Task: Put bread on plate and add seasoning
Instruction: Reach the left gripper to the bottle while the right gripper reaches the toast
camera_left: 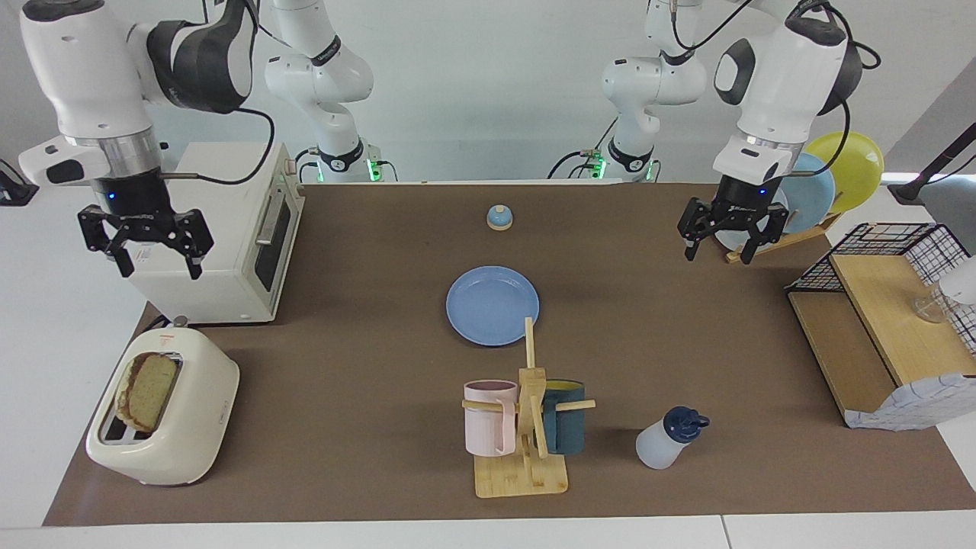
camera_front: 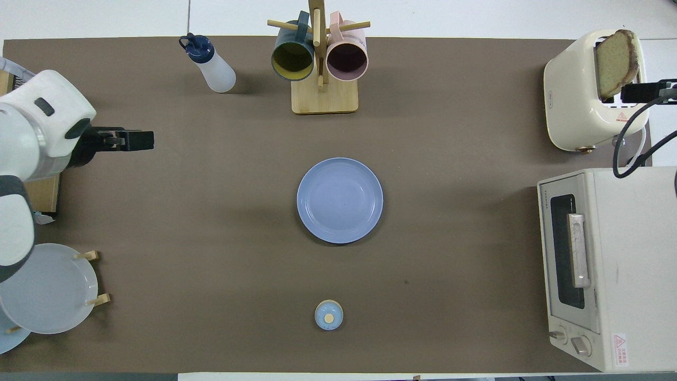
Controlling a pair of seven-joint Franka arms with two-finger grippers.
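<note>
The bread [camera_left: 149, 390] [camera_front: 615, 62] stands upright in a slot of the cream toaster [camera_left: 187, 438] [camera_front: 574, 95], at the right arm's end of the table. The blue plate [camera_left: 492, 305] [camera_front: 339, 200] lies flat and bare in the middle of the brown mat. The seasoning [camera_left: 665, 441] [camera_front: 211, 66], a white bottle with a navy cap, stands farther from the robots than the plate, toward the left arm's end. My right gripper [camera_left: 158, 268] [camera_front: 642, 91] hangs open in the air by the toaster oven's end beside the toaster, holding nothing. My left gripper [camera_left: 719, 258] [camera_front: 138, 140] hangs open over the mat beside the plate rack, holding nothing.
A white toaster oven [camera_left: 206, 252] [camera_front: 608, 264] sits beside the toaster, nearer the robots. A wooden mug tree [camera_left: 526, 415] with two mugs stands beside the seasoning. A small bell [camera_left: 499, 218] sits nearer the robots than the plate. Upright plates in a rack [camera_left: 820, 191] and a wooden shelf [camera_left: 877, 328] fill the left arm's end.
</note>
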